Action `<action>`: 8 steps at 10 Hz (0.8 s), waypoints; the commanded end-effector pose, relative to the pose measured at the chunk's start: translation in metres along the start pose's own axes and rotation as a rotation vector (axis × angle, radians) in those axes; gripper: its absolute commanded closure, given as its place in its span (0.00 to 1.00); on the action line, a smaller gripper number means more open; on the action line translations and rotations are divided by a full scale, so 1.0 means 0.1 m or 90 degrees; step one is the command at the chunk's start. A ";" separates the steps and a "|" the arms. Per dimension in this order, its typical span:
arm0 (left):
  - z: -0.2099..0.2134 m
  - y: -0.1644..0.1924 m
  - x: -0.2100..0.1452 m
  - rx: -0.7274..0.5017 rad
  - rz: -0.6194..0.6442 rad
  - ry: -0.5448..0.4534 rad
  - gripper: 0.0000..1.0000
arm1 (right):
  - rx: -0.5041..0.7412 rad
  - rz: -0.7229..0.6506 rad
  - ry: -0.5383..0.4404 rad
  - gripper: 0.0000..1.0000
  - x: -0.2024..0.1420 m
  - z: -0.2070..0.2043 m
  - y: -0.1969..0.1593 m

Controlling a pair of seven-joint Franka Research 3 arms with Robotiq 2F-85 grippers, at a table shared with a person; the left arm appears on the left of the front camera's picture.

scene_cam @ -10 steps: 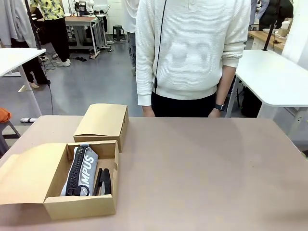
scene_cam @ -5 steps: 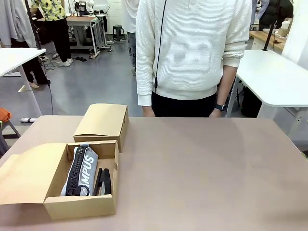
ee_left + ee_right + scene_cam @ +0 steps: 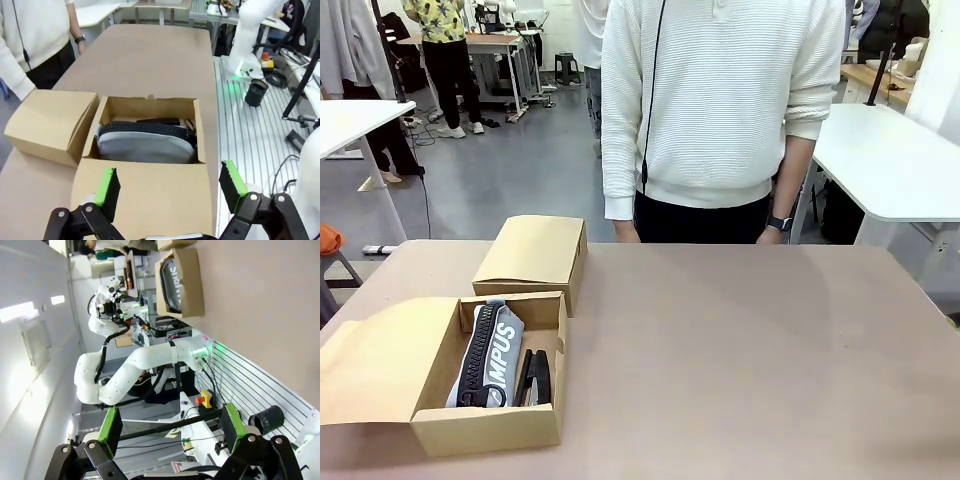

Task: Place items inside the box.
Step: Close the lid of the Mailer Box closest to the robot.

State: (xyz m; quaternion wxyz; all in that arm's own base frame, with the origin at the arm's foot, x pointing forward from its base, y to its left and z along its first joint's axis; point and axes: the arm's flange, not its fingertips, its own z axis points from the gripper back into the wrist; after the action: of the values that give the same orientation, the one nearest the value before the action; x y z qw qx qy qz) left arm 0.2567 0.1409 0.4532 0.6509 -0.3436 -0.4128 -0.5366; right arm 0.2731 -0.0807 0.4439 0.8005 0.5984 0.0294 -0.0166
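The left gripper (image 3: 169, 182) hung with its green-padded fingers spread wide and empty above the open flap (image 3: 145, 200) of the cardboard box (image 3: 150, 104). Inside the box lay the grey pencil case (image 3: 145, 146) (the letters "MPUS" readable on its side in the front view), with the black stapler (image 3: 535, 378) just beside it. A second, closed box (image 3: 50, 125) sat just beside the open one, on the side towards the person (image 3: 720, 100), who stood at the far edge of the table (image 3: 740, 350). The right gripper (image 3: 171, 424) was likewise spread, holding nothing, well apart from the box.
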 end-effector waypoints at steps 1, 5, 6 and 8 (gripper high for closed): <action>0.03 -0.01 -0.01 0.006 -0.023 -0.003 0.00 | 0.007 -0.012 0.000 0.00 -0.01 0.02 0.05; 0.54 0.39 -0.22 0.075 -0.113 0.021 0.00 | 0.007 -0.012 0.000 0.00 -0.01 0.02 0.05; 0.62 0.47 -0.39 0.057 -0.112 0.056 0.00 | 0.007 -0.012 0.000 0.00 -0.01 0.02 0.05; 0.76 0.69 -0.76 0.137 -0.072 0.155 0.00 | 0.007 -0.012 0.000 0.00 -0.01 0.02 0.05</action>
State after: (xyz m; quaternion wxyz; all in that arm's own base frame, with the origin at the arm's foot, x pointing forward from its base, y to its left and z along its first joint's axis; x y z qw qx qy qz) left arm 0.2967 0.2413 0.4277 0.6718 -0.2171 -0.4209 -0.5695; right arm 0.2731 -0.0807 0.4438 0.8005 0.5984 0.0297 -0.0168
